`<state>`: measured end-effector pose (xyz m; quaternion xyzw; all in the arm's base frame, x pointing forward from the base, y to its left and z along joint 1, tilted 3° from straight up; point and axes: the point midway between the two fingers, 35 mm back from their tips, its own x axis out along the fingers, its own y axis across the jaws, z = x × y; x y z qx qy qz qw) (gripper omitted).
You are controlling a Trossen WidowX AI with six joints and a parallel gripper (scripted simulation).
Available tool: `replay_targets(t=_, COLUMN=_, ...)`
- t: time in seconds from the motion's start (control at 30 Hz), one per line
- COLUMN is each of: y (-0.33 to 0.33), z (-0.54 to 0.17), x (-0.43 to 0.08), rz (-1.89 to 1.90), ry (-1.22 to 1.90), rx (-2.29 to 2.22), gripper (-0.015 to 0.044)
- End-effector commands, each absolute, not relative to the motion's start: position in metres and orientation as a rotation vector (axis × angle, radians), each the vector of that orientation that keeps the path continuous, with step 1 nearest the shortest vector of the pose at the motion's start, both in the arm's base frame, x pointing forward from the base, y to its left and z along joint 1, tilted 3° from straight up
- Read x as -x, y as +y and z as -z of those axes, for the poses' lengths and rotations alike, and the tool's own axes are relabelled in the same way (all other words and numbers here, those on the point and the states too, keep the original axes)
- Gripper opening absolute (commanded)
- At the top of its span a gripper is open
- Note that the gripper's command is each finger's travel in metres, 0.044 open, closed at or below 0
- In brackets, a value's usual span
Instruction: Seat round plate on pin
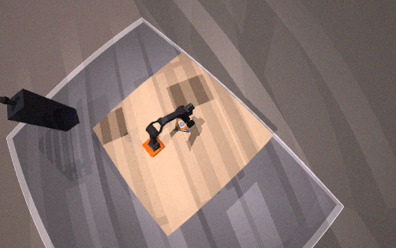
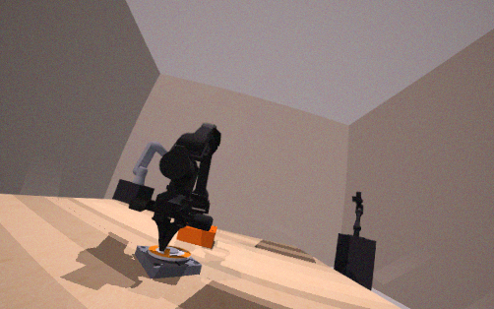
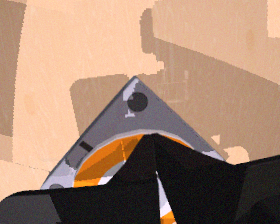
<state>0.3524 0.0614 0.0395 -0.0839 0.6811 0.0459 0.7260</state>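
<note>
The round orange and white plate (image 1: 181,124) (image 2: 184,255) (image 3: 90,169) sits on the square grey base (image 2: 174,271) (image 3: 108,125). In the exterior view its rim stands a little above the base's top; whether it is tilted is hard to tell. My gripper (image 2: 162,250) (image 3: 150,141) is shut with nothing between its fingers. Its tips are down at the plate's edge, right beside the orange tab (image 2: 167,253) in the exterior view; whether they touch is unclear. The wrist view shows the fingers covering much of the plate, hiding the tab. The pin and the hole beside the tab are not visible.
The arm's orange mount (image 1: 147,148) (image 2: 196,236) stands behind the base in the exterior view. A black pedestal (image 1: 42,110) (image 2: 356,258) with another arm stands off to the side. A grey arm (image 2: 145,158) shows behind mine. Shadows cross the wooden table (image 1: 167,197).
</note>
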Motion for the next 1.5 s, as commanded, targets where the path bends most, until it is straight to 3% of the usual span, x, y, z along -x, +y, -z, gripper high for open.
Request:
replay_targets(t=0.0, y=0.069, z=-0.038, x=-0.352, rz=-0.105, ry=1.507, rx=0.182, gripper=0.0000)
replay_targets(t=0.9, y=0.092, z=-0.036, x=-0.340, rz=-0.107, ry=1.508, rx=0.179, gripper=0.0000)
replay_targets(t=1.23, y=0.091, z=-0.081, x=-0.333, rz=-0.107, ry=1.508, rx=0.179, gripper=0.0000)
replay_targets(t=1.47, y=0.090, z=-0.074, x=-0.332, rz=-0.105, ry=1.520, rx=0.190, gripper=0.0000)
